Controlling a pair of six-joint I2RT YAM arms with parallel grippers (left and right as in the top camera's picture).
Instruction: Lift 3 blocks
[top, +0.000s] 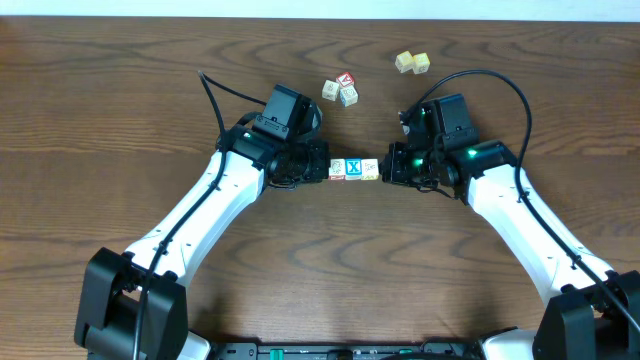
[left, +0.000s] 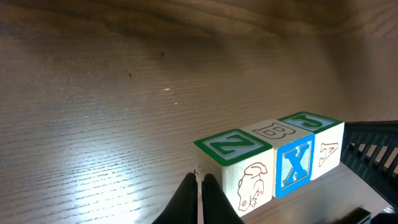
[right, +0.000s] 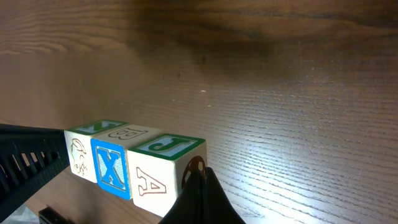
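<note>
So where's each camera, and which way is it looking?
Overhead: above the table, looking down at the left arm, the right arm and the row of three blocks between them.
Left wrist: low behind the shut left claw, facing the row's Z end.
Right wrist: low behind the shut right claw, facing the J end.
Both wrist views share the blue X block, seen from the same side.

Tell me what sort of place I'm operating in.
Likely a robotics lab or test bench, not a home: a wood-grain table, the left arm and right arm mounted at its near edge, and nothing on it but toy letter blocks laid out as props.
</note>
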